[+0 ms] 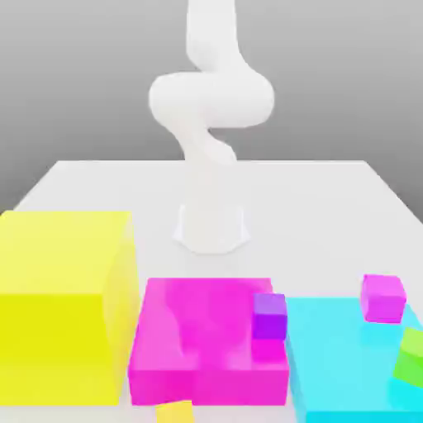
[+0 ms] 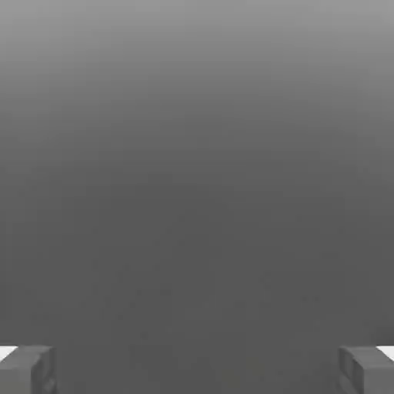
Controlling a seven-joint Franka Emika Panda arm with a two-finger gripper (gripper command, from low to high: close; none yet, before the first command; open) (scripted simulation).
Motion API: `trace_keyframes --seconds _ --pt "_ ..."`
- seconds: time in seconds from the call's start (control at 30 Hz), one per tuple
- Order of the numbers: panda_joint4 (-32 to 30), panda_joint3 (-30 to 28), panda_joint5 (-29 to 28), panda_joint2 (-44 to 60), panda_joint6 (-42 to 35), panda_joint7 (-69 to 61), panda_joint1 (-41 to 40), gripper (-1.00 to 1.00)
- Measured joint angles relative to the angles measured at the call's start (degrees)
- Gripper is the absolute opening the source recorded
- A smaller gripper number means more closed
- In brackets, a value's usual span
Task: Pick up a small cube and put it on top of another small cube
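The small cube [image 1: 174,411], yellow-orange, lies at the bottom edge of the exterior view, in front of the big magenta block [image 1: 198,339]. Another small cube [image 1: 269,316], purple-violet, sits at that block's right side, beside the cyan block [image 1: 339,355]. The white arm [image 1: 211,107] stands upright at the back of the table, far from both cubes. In the hand view my gripper [image 2: 197,369] is open. Its two grey fingertips [image 2: 27,368] stand wide apart, with nothing between them and plain grey background beyond.
A huge yellow block [image 1: 62,306] fills the exterior view's left front. On the cyan block rest a small magenta-pink cube [image 1: 382,297] and a small green cube [image 1: 411,357]. The white table [image 1: 330,198] spreads around the arm's base.
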State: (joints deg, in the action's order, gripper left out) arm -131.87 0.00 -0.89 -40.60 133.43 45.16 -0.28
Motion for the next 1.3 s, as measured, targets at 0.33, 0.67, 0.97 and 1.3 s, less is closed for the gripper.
trace_keyframes --seconds 0.33,0.67,0.97,1.3 --pt "-0.4 -0.8 -2.5 21.1 6.7 -3.5 -0.9 0.0" --pt "-0.8 -2.0 -1.9 41.9 13.3 -9.2 -1.9 0.0" --pt "-0.8 -0.6 1.1 60.5 19.8 -15.7 -4.2 0.0" --pt "0.9 -0.3 1.2 69.7 26.6 -16.1 -4.6 -1.0"
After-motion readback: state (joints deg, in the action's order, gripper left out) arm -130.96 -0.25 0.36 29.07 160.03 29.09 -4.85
